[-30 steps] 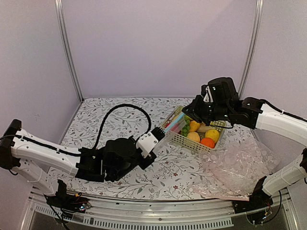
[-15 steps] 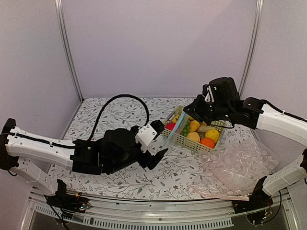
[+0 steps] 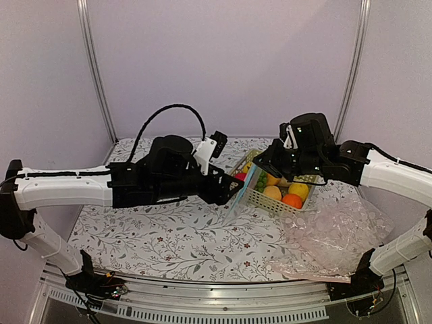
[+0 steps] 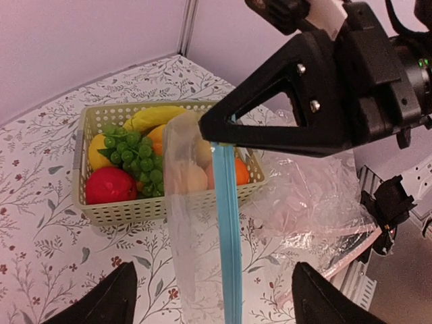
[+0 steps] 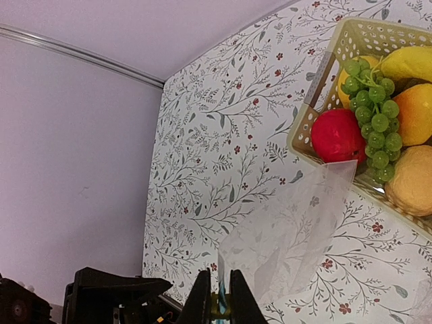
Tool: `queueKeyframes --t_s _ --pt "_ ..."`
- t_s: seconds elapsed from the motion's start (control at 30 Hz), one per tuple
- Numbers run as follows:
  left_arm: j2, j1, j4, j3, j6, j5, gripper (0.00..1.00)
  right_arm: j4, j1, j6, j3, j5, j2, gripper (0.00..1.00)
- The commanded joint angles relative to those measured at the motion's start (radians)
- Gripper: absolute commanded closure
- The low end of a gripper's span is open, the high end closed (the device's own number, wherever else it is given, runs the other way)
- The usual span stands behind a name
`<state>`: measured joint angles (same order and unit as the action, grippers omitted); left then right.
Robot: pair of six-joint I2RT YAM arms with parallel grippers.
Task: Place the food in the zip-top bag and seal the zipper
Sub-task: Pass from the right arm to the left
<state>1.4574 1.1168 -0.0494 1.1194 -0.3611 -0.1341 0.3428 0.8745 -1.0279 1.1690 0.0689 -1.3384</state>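
The zip-top bag (image 3: pixel 241 192) hangs limp in front of the basket, held only by its top end. My right gripper (image 5: pixel 219 298) is shut on the zipper (image 4: pixel 227 223), the light blue strip running down the bag. In the top view the right gripper (image 3: pixel 260 165) is above the basket's left corner. My left gripper (image 4: pixel 212 302) is open, its fingers either side of the bag without touching it, and it stands just left of the bag (image 3: pixel 228 165). The food lies in the basket: a rounded yellow fruit (image 4: pixel 98 150) and an orange-yellow one (image 5: pixel 413 111).
The cream basket (image 3: pixel 266 200) also holds a red fruit (image 4: pixel 111 185), green grapes (image 4: pixel 135 154), a banana (image 4: pixel 156 116) and a peach-coloured fruit (image 5: pixel 409 179). A large crumpled pinkish plastic sheet (image 3: pixel 337 233) lies at the front right. The floral table reaches a wall corner behind.
My left gripper opened and let go of the bag's lower end, then rose and swung up beside it. The bag now hangs from the right gripper alone, which barely moved.
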Motion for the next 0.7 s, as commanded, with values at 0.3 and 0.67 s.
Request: queueKeyframes --t_s 0.3,0.67 --pt "0.11 -0.016 -0.07 0.068 -0.037 0.072 0.3 0.0 0.006 0.021 0.008 -0.003 0.011 0.92" --pt "0.138 -0.026 -0.079 0.09 -0.032 0.026 0.49 0.0 0.005 0.025 0.012 -0.008 0.011 0.92"
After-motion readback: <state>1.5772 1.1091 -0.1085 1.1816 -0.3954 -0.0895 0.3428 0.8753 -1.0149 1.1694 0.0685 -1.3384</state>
